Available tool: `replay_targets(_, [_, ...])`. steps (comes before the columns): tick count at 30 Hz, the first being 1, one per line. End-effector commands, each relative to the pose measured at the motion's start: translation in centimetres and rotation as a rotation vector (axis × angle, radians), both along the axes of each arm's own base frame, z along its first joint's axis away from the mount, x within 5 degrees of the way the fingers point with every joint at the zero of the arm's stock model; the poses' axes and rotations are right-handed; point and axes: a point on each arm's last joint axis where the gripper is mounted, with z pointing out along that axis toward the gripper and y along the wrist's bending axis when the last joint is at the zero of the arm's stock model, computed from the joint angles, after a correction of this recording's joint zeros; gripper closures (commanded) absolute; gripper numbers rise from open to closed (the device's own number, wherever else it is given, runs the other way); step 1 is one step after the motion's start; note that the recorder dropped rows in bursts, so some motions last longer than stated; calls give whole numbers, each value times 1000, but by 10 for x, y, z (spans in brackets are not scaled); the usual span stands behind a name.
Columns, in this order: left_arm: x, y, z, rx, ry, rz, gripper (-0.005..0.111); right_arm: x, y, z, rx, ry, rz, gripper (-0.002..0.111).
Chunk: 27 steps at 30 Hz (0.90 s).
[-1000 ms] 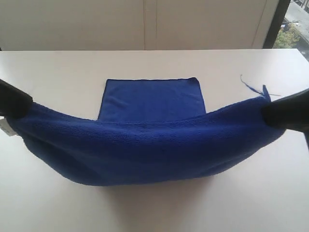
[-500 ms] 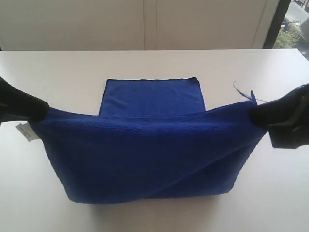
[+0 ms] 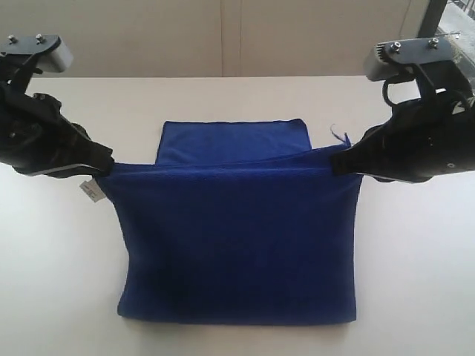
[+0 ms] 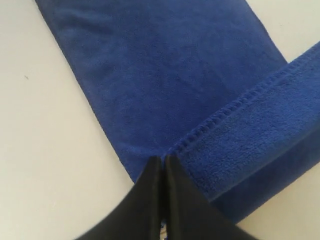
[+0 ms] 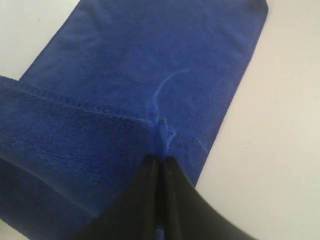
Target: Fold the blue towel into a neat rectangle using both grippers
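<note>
The blue towel (image 3: 237, 245) hangs as a taut sheet between my two grippers, its far part (image 3: 234, 141) lying flat on the white table (image 3: 415, 274) and its lower fold resting near the front. My left gripper (image 3: 110, 162) is shut on the towel's left corner, where a small white tag (image 3: 90, 190) dangles. My right gripper (image 3: 338, 162) is shut on the right corner, with a loose thread (image 3: 340, 135) sticking up. In the left wrist view, the left gripper (image 4: 162, 159) pinches the hemmed edge (image 4: 235, 107). In the right wrist view, the right gripper (image 5: 161, 159) pinches the towel (image 5: 150, 70) the same way.
The table runs back to a pale wall (image 3: 223, 37). A window (image 3: 449, 22) shows at the far right. Bare tabletop lies to the left (image 3: 52, 259) and right of the towel.
Both grippers have carried the towel's held edge down and away from the camera and drawn inward. The sagging cloth has straightened into a flat hanging sheet and both arms have come into view.
</note>
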Motion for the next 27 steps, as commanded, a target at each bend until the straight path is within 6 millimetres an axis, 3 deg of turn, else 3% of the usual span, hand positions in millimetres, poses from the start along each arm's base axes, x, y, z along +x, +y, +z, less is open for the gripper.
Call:
replay_targets(1, [2,-3,4,-3,12,-19,107,0,-1,3,-4,-32,-1,108])
replay_targets(8, [-19,-2,52,-46,-47,-96,107,-24,-5,42,35,-119,37,108])
replay_targets(10, [-21,0,56,-53,-63,-93,107,-28,-6,47,42,-142,37,108])
replay_targets(16, [-9,-3,42,-41,-42,-68,107,-16,-4,36,28,-110,25,108])
replay_targets(27, [34,-11,3,-16,-42,38,107,29,4,-8,-18,-63,-45,108])
